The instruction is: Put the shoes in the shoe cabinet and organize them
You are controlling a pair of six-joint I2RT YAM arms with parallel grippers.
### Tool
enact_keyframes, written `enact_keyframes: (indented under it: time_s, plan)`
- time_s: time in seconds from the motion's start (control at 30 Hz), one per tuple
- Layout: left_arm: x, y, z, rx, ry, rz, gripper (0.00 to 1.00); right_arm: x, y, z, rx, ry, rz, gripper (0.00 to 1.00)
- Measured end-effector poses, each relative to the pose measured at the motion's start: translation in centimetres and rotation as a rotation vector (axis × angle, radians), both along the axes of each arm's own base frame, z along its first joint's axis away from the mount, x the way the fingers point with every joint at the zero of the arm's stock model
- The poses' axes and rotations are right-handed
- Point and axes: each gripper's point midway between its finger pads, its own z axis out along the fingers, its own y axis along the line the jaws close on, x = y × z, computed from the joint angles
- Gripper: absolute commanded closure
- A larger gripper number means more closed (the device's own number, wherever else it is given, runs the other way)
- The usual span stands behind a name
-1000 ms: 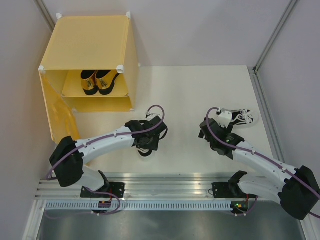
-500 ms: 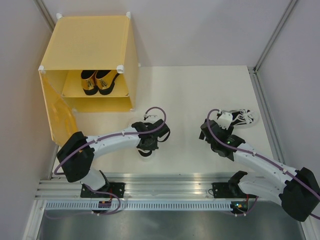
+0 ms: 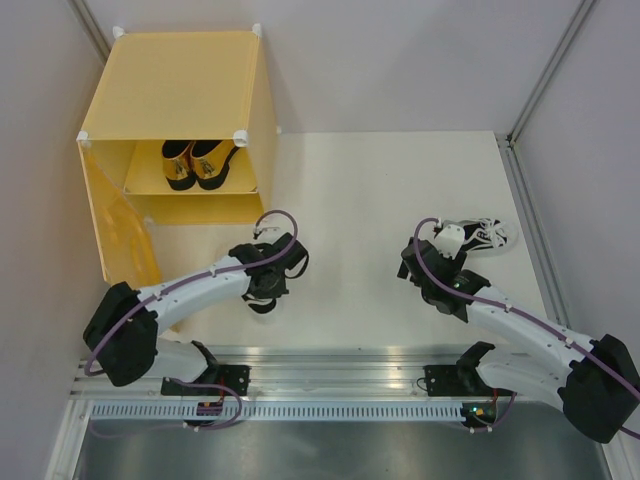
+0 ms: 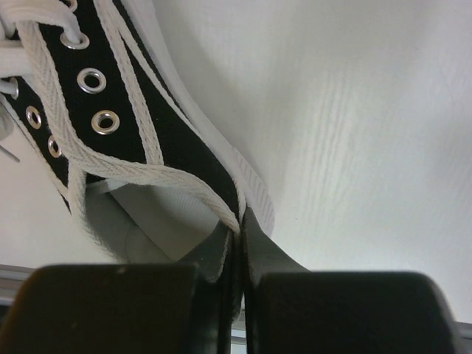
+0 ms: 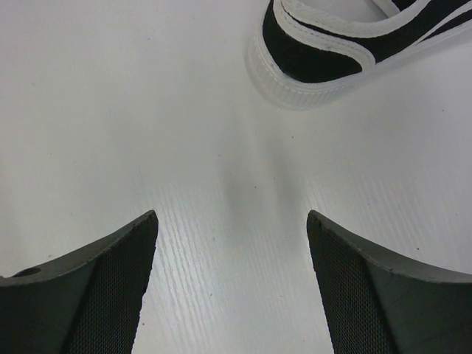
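Note:
The yellow-orange shoe cabinet (image 3: 175, 95) stands at the far left with its door (image 3: 118, 228) swung open. Two gold loafers (image 3: 198, 162) sit side by side on its inner shelf. My left gripper (image 3: 264, 288) (image 4: 240, 221) is shut on the collar edge of a white sneaker with black trim (image 3: 262, 304) (image 4: 125, 125), just in front of the cabinet. The second sneaker (image 3: 486, 235) (image 5: 332, 51) lies on the table at the right. My right gripper (image 3: 452, 242) (image 5: 230, 221) stands open just short of it, with only bare table between its fingers.
The white table (image 3: 380, 190) is bounded by grey walls at the back and both sides. A metal rail (image 3: 330, 365) runs along the near edge by the arm bases. The open cabinet door juts toward the front left.
My left gripper has shut on the sneaker and carried it left toward the cabinet. The right arm has stayed still and open.

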Motion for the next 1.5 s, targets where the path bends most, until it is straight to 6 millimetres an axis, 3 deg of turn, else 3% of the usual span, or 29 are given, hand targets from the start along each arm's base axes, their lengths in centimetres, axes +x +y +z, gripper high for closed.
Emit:
enact_keyframes:
  time_s: [0.2,0.4,0.53,0.67,0.93,1.13,1.17,1.23,1.33,1.37,1.5]
  plan:
    - [2.4,3.3,1.9,0.032,-0.066,-0.001,0.98,-0.1,-0.1,-0.4,-0.007,0.004,0.004,0.14]
    - [7.8,6.8,3.0,0.078,-0.147,-0.052,0.98,0.0,-0.1,-0.6,-0.007,-0.004,0.008,0.14]
    - [11.4,8.7,3.0,0.128,-0.165,-0.077,0.98,-0.2,-0.2,-1.1,-0.010,-0.001,0.011,0.13]
    - [14.1,9.6,1.7,0.176,-0.157,-0.158,0.98,-0.5,-0.5,-1.6,-0.018,0.008,0.012,0.14]
    - [15.3,11.7,0.4,0.212,-0.110,-0.313,0.97,-0.6,-0.6,-1.5,-0.009,-0.003,0.023,0.14]
    - [16.3,13.5,0.6,0.237,-0.122,-0.316,0.75,-0.8,-0.4,-1.8,-0.001,0.004,0.033,0.14]
    - [16.7,13.6,0.8,0.236,-0.136,-0.309,0.68,-0.8,-0.4,-1.9,-0.001,0.005,0.034,0.14]
    - [17.4,13.7,1.4,0.244,-0.172,-0.297,0.67,-0.8,-0.4,-1.9,0.002,0.005,0.035,0.14]
    - [17.9,13.9,2.3,0.257,-0.207,-0.273,0.50,-0.8,-0.3,-1.9,0.006,0.006,0.038,0.13]
    - [17.9,14.0,2.7,0.259,-0.219,-0.258,0.38,-0.8,-0.2,-1.9,0.008,0.006,0.040,0.14]
    - [17.8,14.1,5.1,0.224,-0.296,-0.176,0.29,-0.9,0.0,-2.0,0.016,0.010,0.048,0.13]
